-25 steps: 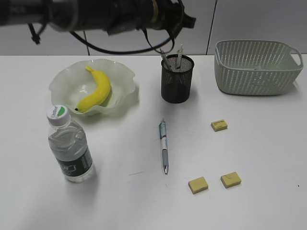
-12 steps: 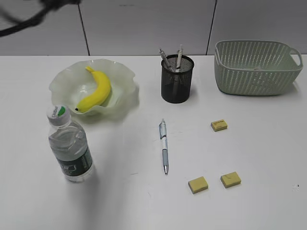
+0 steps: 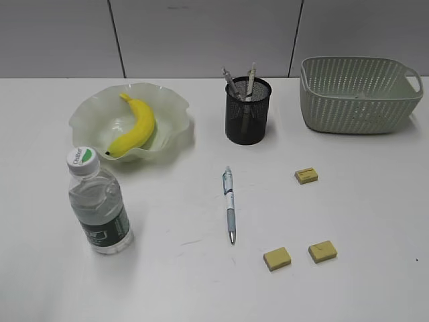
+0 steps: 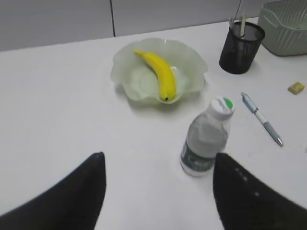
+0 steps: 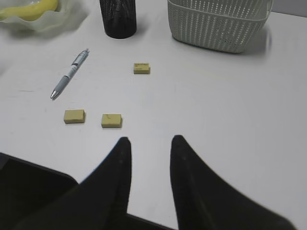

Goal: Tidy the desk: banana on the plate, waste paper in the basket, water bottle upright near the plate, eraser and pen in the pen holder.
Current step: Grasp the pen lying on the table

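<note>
The banana lies in the pale-green ruffled plate at the back left of the desk. The water bottle stands upright in front of the plate. A pen lies at the middle. Three yellow erasers lie to its right. The black mesh pen holder holds other pens. The basket is at the back right. No waste paper shows. My left gripper is open, above bare desk short of the bottle. My right gripper is open, empty, near the erasers. Neither gripper shows in the exterior view.
A grey panelled wall runs behind the desk. In the right wrist view, a dark edge fills the lower left corner.
The dark arm that stretched across the top of the exterior view a second ago has drawn off to the upper left and out of view. The objects have not moved.
</note>
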Motion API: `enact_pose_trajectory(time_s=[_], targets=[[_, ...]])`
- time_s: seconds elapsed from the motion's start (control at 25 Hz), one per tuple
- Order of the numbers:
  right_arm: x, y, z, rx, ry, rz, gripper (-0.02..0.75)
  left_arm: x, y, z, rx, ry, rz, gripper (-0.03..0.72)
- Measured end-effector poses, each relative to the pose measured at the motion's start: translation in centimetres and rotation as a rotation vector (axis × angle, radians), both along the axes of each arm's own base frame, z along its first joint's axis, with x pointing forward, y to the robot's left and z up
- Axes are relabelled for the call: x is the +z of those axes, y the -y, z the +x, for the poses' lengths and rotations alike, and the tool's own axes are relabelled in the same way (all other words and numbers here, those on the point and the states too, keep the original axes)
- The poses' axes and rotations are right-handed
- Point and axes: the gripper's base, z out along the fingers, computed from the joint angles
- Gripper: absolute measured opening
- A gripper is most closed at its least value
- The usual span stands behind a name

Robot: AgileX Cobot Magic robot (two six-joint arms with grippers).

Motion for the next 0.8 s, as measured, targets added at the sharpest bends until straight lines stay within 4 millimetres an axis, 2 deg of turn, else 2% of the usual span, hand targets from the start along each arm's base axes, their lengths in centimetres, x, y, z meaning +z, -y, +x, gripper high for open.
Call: enact_pose_trajectory(time_s=[0.12, 0.28, 0.4, 0.8], targets=[[0.0, 0.0, 0.0, 0.0, 0.0, 0.0, 0.236, -1.5, -2.2, -2.8, -0.002, -0.021, -0.032, 0.532], [0.0, 0.0, 0.0, 0.0, 0.0, 0.0, 0.236, -3.3, -3.0, -4.7, -0.081, -0.023, -0.052, 0.491], [0.0, 0.0, 0.0, 0.0, 0.001, 0.0, 0.236, -4.5, -2.9, -4.9, -0.101, -0.029, -0.053, 0.46], [0.2, 0.0, 0.1, 0.001, 0.013, 0.005, 0.236, -4.6, -2.8, -4.9, -0.107, -0.019, -0.057, 0.426]])
